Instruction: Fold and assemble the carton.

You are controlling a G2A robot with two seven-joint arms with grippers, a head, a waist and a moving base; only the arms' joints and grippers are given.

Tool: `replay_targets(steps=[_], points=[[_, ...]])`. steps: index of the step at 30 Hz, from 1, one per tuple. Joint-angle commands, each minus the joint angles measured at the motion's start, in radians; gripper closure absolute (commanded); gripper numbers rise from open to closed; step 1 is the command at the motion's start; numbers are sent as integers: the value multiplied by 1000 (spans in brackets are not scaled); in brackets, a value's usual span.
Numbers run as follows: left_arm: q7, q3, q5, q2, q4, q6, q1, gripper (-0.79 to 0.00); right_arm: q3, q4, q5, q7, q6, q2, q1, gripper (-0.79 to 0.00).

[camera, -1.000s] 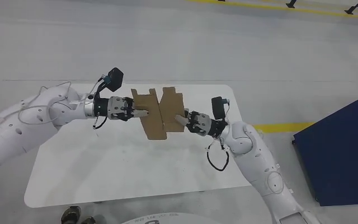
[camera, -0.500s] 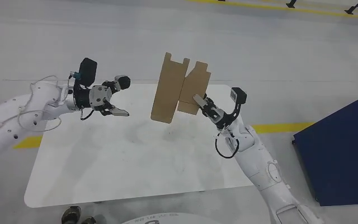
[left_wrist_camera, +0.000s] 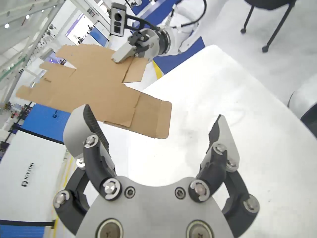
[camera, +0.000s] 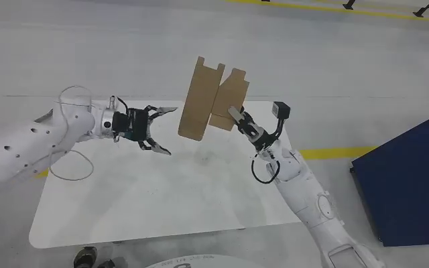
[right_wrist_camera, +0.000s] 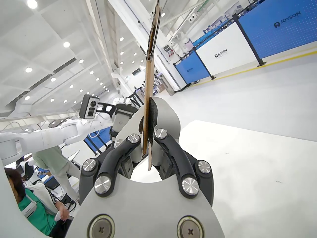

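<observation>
The right gripper (camera: 236, 115) is seen closed on the carton (camera: 204, 100), one edge of the flat cardboard being pinched between its two fingers. In the right wrist view the sheet is seen edge-on, clamped between the pads and rising straight away from them. The carton is held in the air above the far edge of the counter (camera: 167, 201). It is unfolded and flat, and tilted so that its notched flaps point up and away from the robot. It is touched by nothing but the right gripper. The left gripper (camera: 169, 130) is spread wide and empty above the far middle part of the counter. Its fingertips are turned toward the carton and are set near, but apart from, the closest cardboard edge. In the left wrist view a rounded flap of the carton is seen just beyond the spread fingers, and the creases and cut tabs of the sheet are plainly shown. Faint scuff marks are seen on the white counter top.
</observation>
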Motion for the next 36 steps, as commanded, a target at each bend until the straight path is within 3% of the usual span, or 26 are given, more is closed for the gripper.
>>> replay_targets(steps=[1,11,20,25,36], points=[[7,-4,63,-7,-7,65,7,-785,-3,5,20,18,4,-1,4,0],[3,-49,225,-31,-46,294,41,-785,-25,32,122,152,30,-5,46,0],[-20,-89,296,-42,-82,333,68,-785,-47,52,161,178,81,-17,72,0],[-46,-99,344,-57,-107,364,83,-413,-60,75,241,211,79,-24,90,0],[-241,-72,521,-132,-104,440,87,-351,-85,112,351,301,71,-37,122,0]])
